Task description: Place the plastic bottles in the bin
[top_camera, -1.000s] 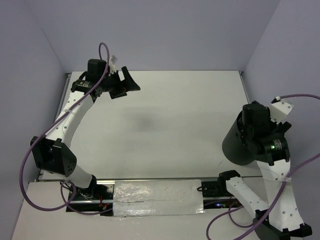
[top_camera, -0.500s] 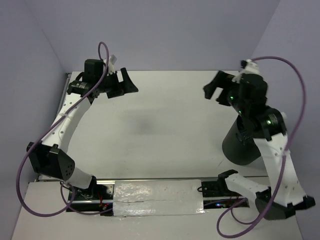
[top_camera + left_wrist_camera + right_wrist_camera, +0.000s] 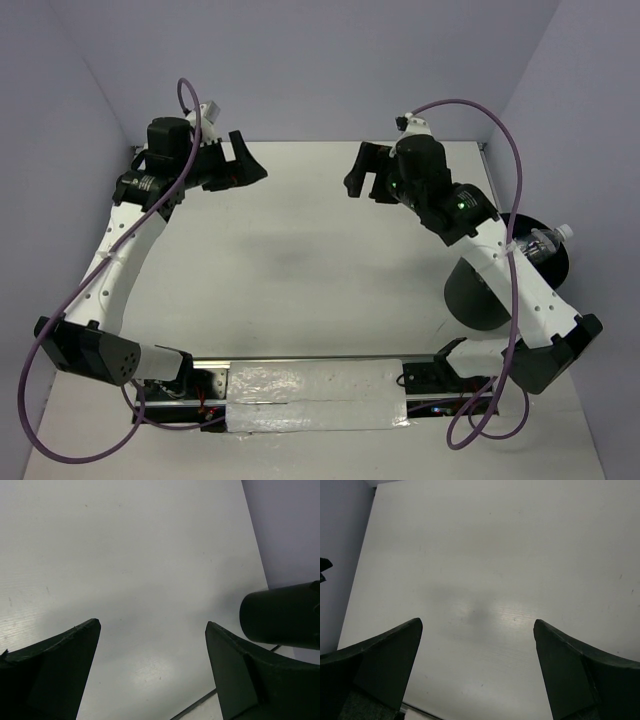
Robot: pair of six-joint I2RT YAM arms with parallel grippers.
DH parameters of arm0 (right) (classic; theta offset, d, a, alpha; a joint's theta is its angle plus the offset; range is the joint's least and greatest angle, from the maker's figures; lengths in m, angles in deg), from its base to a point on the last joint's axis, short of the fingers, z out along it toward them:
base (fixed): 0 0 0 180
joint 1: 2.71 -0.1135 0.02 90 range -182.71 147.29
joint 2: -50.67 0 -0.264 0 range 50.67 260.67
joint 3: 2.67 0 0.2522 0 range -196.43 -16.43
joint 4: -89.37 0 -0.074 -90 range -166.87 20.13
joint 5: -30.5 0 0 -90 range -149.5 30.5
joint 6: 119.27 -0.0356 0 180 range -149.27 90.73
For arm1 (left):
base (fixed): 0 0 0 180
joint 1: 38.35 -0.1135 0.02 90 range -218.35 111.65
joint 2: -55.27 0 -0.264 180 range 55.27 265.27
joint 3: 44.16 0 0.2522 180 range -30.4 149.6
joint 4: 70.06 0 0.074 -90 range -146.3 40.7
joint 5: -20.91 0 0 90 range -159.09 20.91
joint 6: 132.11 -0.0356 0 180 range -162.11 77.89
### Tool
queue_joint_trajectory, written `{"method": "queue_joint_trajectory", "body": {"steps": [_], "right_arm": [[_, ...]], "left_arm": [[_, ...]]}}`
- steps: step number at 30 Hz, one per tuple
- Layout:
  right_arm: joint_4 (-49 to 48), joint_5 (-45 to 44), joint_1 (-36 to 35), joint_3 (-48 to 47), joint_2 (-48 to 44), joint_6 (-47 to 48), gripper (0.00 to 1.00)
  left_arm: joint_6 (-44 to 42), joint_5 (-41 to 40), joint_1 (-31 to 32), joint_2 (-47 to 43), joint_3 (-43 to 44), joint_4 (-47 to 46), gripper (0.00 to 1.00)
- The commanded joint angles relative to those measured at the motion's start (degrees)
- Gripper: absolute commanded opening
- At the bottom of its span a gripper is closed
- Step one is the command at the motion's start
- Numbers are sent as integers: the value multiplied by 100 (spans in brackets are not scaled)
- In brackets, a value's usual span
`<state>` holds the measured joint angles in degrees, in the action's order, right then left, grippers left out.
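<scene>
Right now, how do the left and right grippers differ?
The left gripper hangs over the table's far-left corner, pointing right; the right gripper hangs over the far middle, pointing left. The right gripper is nearer the bin; the left gripper is across the table from it. Both are open and hold nothing.

bin [image 3: 475, 300] half hidden behind right arm [image 3: 505, 268], bottle [image 3: 543, 243] at its rim partly covered
</scene>
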<state>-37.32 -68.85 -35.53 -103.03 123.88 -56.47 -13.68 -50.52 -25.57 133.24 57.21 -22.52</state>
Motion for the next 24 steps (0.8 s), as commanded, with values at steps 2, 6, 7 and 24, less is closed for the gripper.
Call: {"method": "queue_joint_trajectory", "body": {"steps": [2, 6, 7, 24], "right_arm": [[-369, -454, -84, 135, -175, -136, 100], [-316, -691, -111, 170, -281, -154, 100], [-334, -726, -111, 179, -307, -154, 100], [-238, -1130, -119, 311, -589, -312, 100]], "left_arm": [[-118, -738, 14, -160, 124, -126, 99], [14, -1109, 14, -221, 63, -143, 99], [23, -1127, 6, -230, 37, -178, 99], [699, -1048, -3, -423, -385, -670, 99]]}}
